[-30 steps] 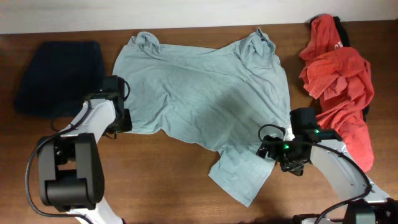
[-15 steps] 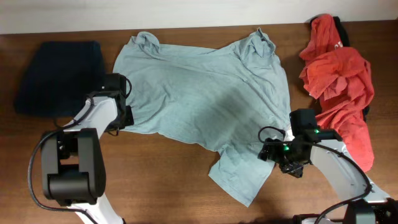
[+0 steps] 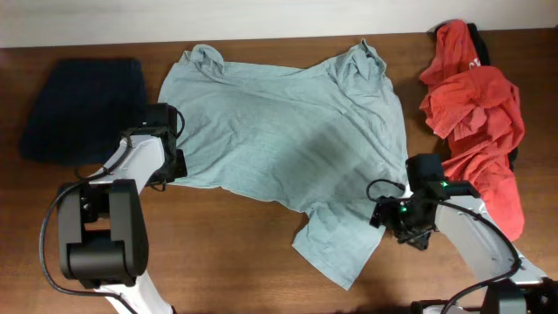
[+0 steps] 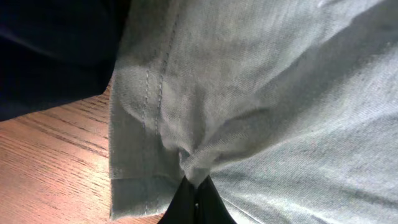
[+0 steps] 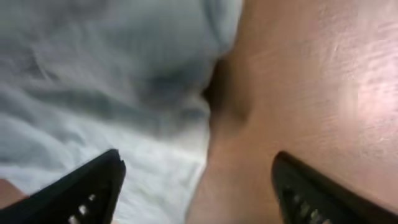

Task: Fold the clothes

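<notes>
Wooden table [image 3: 218, 257] — left end effector [image 4: 196, 196] pinches shirt [image 3: 288, 122]; right end effector [image 5: 198, 169] spread wide.

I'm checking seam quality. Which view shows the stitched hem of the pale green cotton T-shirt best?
Left wrist: the stitched hem shows close up, beside the cloth pinched in the left end effector. Overhead shows the whole pale green T-shirt, stitching too small. Right wrist shows blurred cloth and bare table.

A pale grey-green T-shirt [image 3: 288, 131] lies spread and wrinkled across the middle of the bench [image 3: 227, 253], one part trailing toward the near edge. A crumpled red garment [image 3: 475, 113] is heaped at its right, and a folded navy cloth [image 3: 83, 109] lies at its left.
</notes>
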You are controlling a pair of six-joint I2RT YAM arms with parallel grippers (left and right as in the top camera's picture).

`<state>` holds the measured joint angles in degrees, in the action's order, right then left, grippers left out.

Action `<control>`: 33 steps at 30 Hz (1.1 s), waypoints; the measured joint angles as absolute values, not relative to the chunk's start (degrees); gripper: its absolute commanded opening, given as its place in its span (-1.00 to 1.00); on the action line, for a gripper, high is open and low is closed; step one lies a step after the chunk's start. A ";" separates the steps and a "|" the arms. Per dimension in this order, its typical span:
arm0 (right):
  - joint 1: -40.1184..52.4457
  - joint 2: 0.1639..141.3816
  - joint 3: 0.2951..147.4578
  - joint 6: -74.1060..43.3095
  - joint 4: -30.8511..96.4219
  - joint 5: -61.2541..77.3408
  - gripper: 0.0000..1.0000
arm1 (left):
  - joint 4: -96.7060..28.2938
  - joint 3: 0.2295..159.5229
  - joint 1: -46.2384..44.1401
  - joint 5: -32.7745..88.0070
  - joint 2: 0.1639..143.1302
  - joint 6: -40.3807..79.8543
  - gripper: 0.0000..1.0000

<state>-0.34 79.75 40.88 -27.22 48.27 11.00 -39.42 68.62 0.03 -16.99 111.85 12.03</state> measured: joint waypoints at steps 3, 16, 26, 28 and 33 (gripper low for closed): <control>-0.34 79.75 40.69 -28.05 44.93 10.20 0.18 | -39.29 68.62 0.08 -16.95 111.85 12.03 -0.99; -0.34 79.75 36.84 -30.09 37.78 9.69 -0.22 | -39.11 68.58 0.08 -16.95 111.85 12.03 -0.99; -0.32 79.55 32.84 -30.55 29.30 9.43 -0.92 | -39.13 68.58 0.08 -16.95 111.85 12.03 -0.99; -0.34 79.55 32.67 -30.68 29.54 9.32 -0.92 | -39.29 68.58 0.08 -16.93 111.85 12.03 -0.99; -0.71 79.53 34.06 -31.31 34.46 9.30 -0.92 | -42.68 69.41 0.34 -14.98 111.87 12.05 -0.99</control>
